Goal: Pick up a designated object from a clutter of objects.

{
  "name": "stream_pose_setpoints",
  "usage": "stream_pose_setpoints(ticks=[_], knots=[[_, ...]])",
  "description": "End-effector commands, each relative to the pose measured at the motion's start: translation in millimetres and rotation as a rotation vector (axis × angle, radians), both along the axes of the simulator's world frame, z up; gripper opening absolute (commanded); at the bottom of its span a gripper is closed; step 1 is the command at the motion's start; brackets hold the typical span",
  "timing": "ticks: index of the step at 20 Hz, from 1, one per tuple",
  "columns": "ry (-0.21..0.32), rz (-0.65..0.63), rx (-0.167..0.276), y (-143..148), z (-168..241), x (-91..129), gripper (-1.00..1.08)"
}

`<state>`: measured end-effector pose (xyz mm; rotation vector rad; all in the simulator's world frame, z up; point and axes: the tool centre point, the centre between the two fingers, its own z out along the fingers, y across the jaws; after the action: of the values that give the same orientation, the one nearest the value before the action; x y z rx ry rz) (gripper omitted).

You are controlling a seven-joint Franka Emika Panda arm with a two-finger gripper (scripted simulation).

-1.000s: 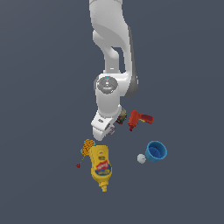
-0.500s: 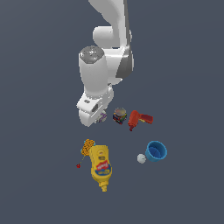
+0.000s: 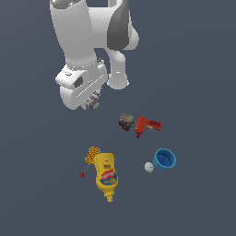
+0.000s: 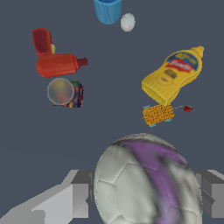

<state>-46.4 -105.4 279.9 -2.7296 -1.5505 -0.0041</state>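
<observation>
The designated object, a whitish ball with purple curved markings (image 4: pixel 144 183), fills the wrist view between my grey fingers (image 4: pixel 78 199). In the exterior view the ball (image 3: pixel 95 101) peeks out under my gripper (image 3: pixel 92 102), which is shut on it and raised well above the floor. Below lies the clutter of objects: a yellow mustard bottle (image 3: pixel 106 173) (image 4: pixel 173 75), an orange lumpy item (image 3: pixel 92 154) (image 4: pixel 158 114), a multicoloured can (image 3: pixel 126 122) (image 4: pixel 65 92), a red power drill (image 3: pixel 146 126) (image 4: pixel 53 59), a blue cup (image 3: pixel 164 159) (image 4: pixel 108 10) and a small plain white ball (image 3: pixel 148 167) (image 4: pixel 127 22).
A tiny red bit (image 3: pixel 82 174) (image 4: pixel 187 108) lies beside the orange item. The white arm (image 3: pixel 87 37) rises over the exterior view's upper left. The floor is a plain dark grey surface (image 3: pixel 46 203).
The arm has risen and swung toward the exterior view's left, carrying the purple-marked ball away from the can and drill. The items on the floor have not moved.
</observation>
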Motion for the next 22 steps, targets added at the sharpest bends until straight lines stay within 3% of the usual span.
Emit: stream_pose_setpoints(ticks=[1,12,22], knots=[[0.0,0.0,0.0,-11.8,26.4,-6.1,-1.0],[0.001,-0.001,-0.002,-56.9,119.8,-23.9,-1.0],[0.001,-0.001,-0.003,-74.1,154.3,-28.1,-1.0]])
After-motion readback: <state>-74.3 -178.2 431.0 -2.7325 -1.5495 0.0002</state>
